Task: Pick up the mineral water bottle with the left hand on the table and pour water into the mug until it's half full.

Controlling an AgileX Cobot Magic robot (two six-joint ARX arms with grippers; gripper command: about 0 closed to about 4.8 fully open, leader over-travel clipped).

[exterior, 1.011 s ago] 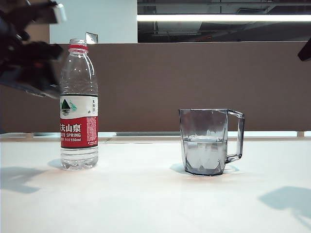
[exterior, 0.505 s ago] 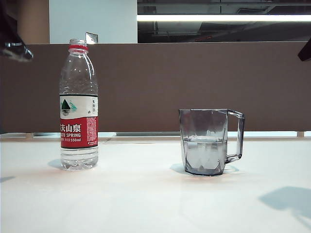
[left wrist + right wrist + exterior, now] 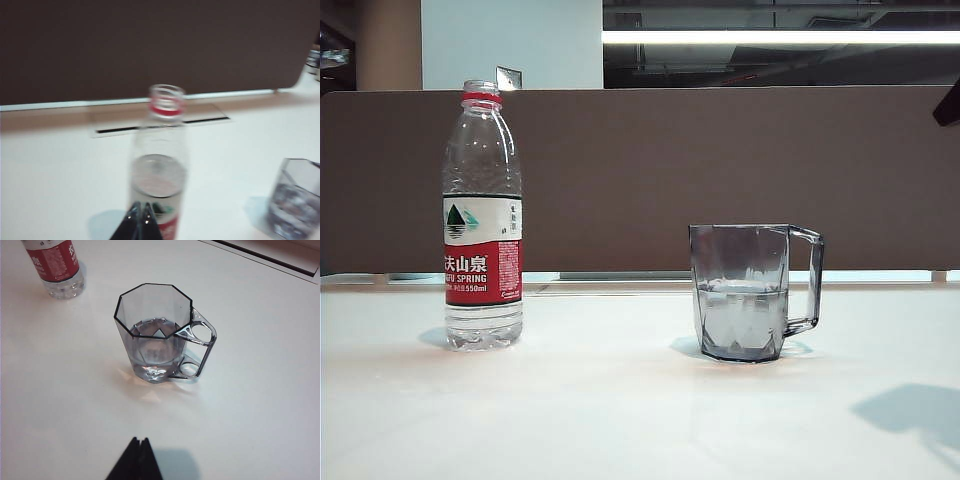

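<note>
Right now your bottle (image 3: 482,215) stands upright on the left of the table (image 3: 620,420), cap off, its water line above the label. Nothing touches it. In the left wrist view, which is blurred, you see the left gripper (image 3: 140,216) hanging in front of the bottle (image 3: 159,165), fingertips pressed together into a point, holding nothing. From outside you won't find that arm in the shot.

Moving right, the mug (image 3: 744,291) sits upright, well apart from the bottle, handle pointing right. Water in it comes up to about half its height.

Your right gripper (image 3: 139,449) hovers over bare table near the mug (image 3: 159,332), apart from it. Its tips also meet with no gap, and it grips nothing. That view also catches the bottle base (image 3: 56,267) at the far corner. In the exterior view only a dark bit of arm (image 3: 950,104) shows at the right edge, with a shadow (image 3: 910,410) on the table below.
</note>
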